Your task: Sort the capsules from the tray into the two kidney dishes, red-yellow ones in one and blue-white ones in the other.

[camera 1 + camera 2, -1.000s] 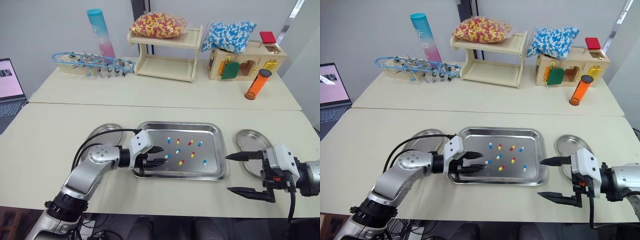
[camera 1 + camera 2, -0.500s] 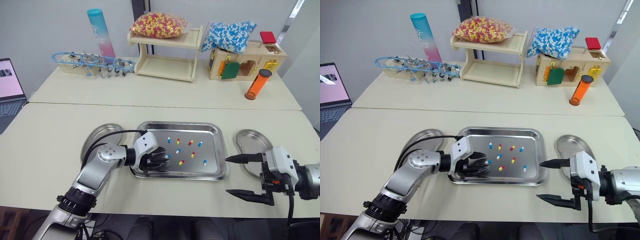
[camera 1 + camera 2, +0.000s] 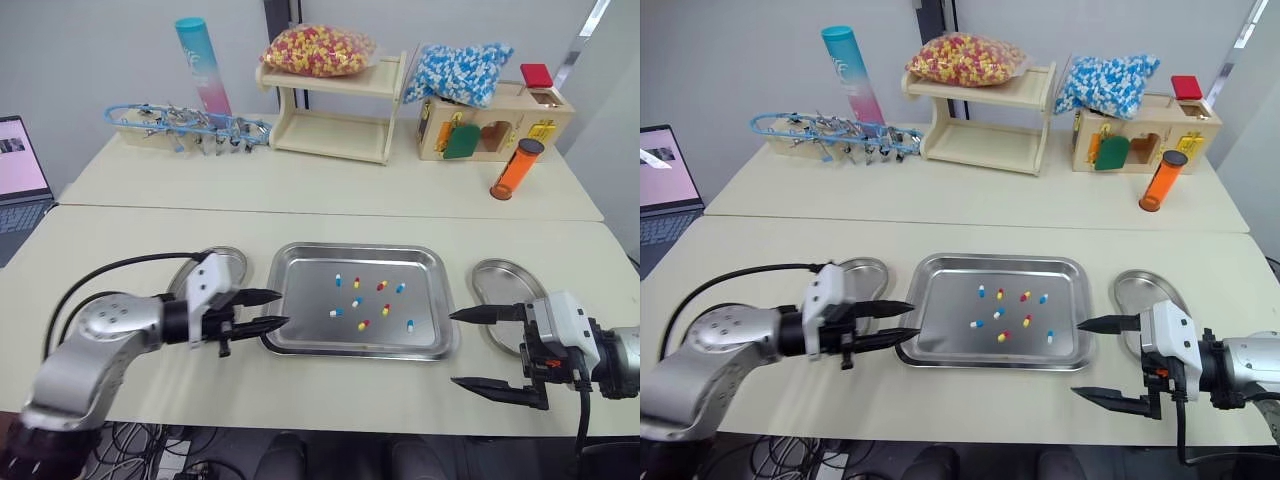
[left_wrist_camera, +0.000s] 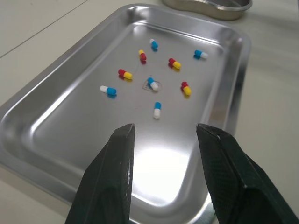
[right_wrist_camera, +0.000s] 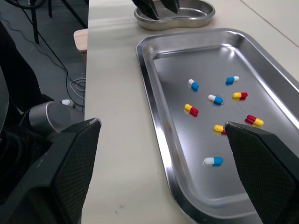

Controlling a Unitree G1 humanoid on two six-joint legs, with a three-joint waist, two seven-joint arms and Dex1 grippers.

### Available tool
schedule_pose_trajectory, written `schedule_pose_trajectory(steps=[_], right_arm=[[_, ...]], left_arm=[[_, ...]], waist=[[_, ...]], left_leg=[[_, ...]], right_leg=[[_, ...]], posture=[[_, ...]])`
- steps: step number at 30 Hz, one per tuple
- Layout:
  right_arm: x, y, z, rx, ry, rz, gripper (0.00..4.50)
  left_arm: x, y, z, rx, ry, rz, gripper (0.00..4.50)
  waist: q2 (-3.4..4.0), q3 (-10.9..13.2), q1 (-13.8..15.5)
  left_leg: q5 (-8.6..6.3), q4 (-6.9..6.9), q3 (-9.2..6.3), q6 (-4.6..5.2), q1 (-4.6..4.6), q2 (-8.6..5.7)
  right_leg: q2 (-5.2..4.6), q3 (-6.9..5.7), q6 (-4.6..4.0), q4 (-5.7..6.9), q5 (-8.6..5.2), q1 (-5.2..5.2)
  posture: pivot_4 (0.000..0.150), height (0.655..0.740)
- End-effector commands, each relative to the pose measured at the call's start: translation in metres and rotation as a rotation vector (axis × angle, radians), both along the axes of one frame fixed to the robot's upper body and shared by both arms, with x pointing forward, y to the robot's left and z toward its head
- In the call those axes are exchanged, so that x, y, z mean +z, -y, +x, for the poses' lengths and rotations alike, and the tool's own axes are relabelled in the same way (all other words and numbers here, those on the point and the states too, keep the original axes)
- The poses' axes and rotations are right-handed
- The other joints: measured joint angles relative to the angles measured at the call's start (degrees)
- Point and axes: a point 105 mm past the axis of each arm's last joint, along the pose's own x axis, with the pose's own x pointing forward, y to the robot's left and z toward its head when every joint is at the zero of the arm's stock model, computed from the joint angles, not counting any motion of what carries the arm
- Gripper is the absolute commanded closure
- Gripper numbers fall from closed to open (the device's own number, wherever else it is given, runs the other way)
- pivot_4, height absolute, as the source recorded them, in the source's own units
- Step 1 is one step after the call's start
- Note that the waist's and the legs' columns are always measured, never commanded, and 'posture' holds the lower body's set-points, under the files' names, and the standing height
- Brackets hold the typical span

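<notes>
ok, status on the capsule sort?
Left gripper open, empty, at tray left rim. Right gripper open, off its right edge. Nine capsules in tray; left dish, right dish empty. Nothing blocking.

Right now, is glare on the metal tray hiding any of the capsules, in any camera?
Left wrist view: a bright glare patch lies on the tray floor just ahead of the open left gripper, short of the capsules, which all read plainly. Right wrist view: a mild sheen along the tray's rim, none over capsules. Left eye view: even light, no glare hiding them.
</notes>
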Motion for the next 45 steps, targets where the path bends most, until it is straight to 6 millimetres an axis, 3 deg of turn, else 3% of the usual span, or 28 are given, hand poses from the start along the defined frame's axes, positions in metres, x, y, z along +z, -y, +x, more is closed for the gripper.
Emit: schedule_pose_trajectory(steps=[1,4,8,19,30,33,35,45], right_arm=[[0.01,-0.002,0.0,0.007,0.03,0.019,0.0],[0.013,0.001,0.003,0.004,0.034,0.009,0.0],[0.018,0.003,0.008,0.013,0.047,-0.01,0.0],[0.03,-0.001,0.026,0.011,0.067,-0.107,0.0],[0.016,-0.063,0.047,0.112,0.122,-0.193,0.0],[0.012,-0.084,0.051,0.156,0.147,-0.191,0.64],[0.008,-0.093,0.054,0.168,0.156,-0.201,1.3],[-0.014,-0.127,0.076,0.176,0.201,-0.299,1.3]], left_arm=[[0.011,-0.024,-0.025,0.056,-0.002,0.044,2.03],[0.006,-0.037,-0.046,0.088,-0.064,0.035,1.28],[-0.003,-0.049,-0.057,0.138,-0.07,0.051,0.04],[-0.033,-0.059,-0.065,0.145,-0.044,0.038,0.04],[-0.033,-0.046,-0.061,0.093,-0.013,0.008,0.04],[-0.031,-0.042,-0.058,0.084,-0.001,-0.003,0.0],[-0.031,-0.041,-0.059,0.078,-0.003,0.0,0.0],[-0.026,-0.032,-0.055,0.065,0.008,0.004,0.0]], waist=[[0.01,0.0,0.1],[-0.03,0.0,0.8],[-0.04,0.0,1.0],[0.0,0.0,0.5],[0.01,0.0,0.5],[0.01,0.0,0.5],[0.01,0.0,0.5],[0.01,0.0,0.4]], left_leg=[[0.0,-0.02,-0.01,0.0,0.0,0.0],[0.0,0.04,-0.01,0.0,0.01,-0.01],[-0.01,0.04,-0.03,0.01,0.01,-0.03],[-0.01,0.01,-0.02,0.01,0.0,-0.02],[-0.01,0.0,-0.04,0.01,-0.12,-0.02],[-0.01,-0.01,-0.05,0.01,-0.15,-0.02],[-0.01,-0.01,-0.06,0.01,-0.14,-0.02],[-0.01,-0.01,-0.07,0.01,-0.17,-0.02]], right_leg=[[0.01,-0.01,-0.01,0.0,0.0,-0.02],[-0.01,-0.05,-0.01,0.02,0.0,0.05],[-0.02,-0.07,-0.01,-0.03,0.0,0.11],[-0.02,-0.06,-0.04,-0.01,-0.02,0.06],[-0.01,-0.06,-0.04,-0.01,-0.02,-0.11],[-0.01,-0.06,-0.04,0.02,-0.02,-0.19],[-0.01,-0.06,-0.04,0.05,-0.01,-0.22],[0.0,-0.03,-0.05,0.09,-0.01,-0.31]], posture=[[0.15,0.74],[0.15,0.74],[0.15,0.74],[0.15,0.74],[0.15,0.74],[0.15,0.74],[0.15,0.74],[0.15,0.74]])
